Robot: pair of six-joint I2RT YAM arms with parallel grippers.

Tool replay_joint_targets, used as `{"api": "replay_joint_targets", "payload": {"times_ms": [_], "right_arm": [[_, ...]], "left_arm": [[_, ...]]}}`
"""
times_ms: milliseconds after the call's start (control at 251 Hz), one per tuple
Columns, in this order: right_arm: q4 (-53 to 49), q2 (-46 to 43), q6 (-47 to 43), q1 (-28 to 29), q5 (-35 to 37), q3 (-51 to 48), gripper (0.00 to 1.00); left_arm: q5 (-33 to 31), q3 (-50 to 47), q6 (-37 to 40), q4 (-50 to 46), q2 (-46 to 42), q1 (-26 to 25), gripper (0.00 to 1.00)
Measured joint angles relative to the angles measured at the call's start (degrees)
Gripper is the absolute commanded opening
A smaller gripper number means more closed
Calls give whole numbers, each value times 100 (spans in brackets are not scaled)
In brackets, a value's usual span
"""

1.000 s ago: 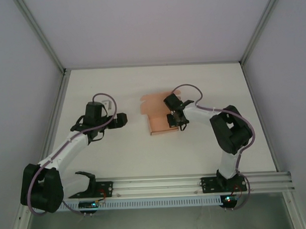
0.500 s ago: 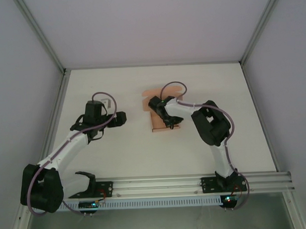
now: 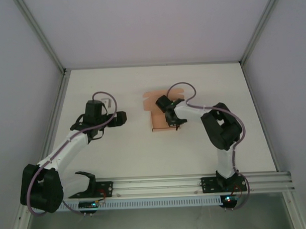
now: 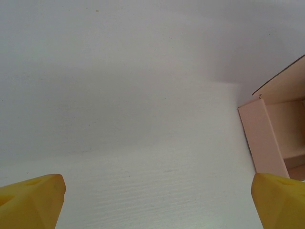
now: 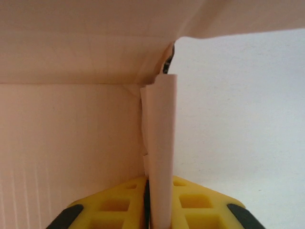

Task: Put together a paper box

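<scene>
The salmon-pink paper box lies part-folded in the middle of the table, its walls partly raised. My right gripper reaches into it from the right. In the right wrist view the yellow fingers close on an upright, curled side flap of the paper box, with a thin dark slit left of the card. My left gripper hovers to the left of the box, open and empty. In the left wrist view its fingertips stand wide apart, and the box shows at the right edge.
Bare white tabletop lies around the box. Pale enclosure walls with metal corner posts stand at the left, back and right. An aluminium rail with both arm bases runs along the near edge.
The right arm swung left over the box, then came part way back right, staying on the flap. The box has shifted a little. The left arm has not moved.
</scene>
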Motion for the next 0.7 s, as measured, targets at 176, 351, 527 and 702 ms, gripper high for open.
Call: {"api": "replay_joint_targets", "payload": {"times_ms": [176, 351, 527, 702], "right_arm": [[485, -435, -101, -31, -553, -407, 43], [1110, -1147, -37, -129, -894, -970, 57], [1764, -1956, -9, -411, -1237, -1587, 78], [1928, -2802, -564, -697, -1458, -1775, 99]], "left_arm": [[42, 44, -2, 0, 0, -46, 100], [87, 79, -7, 0, 0, -114, 99], [146, 184, 4, 7, 28, -186, 100], [380, 490, 278, 0, 398, -238, 100]]}}
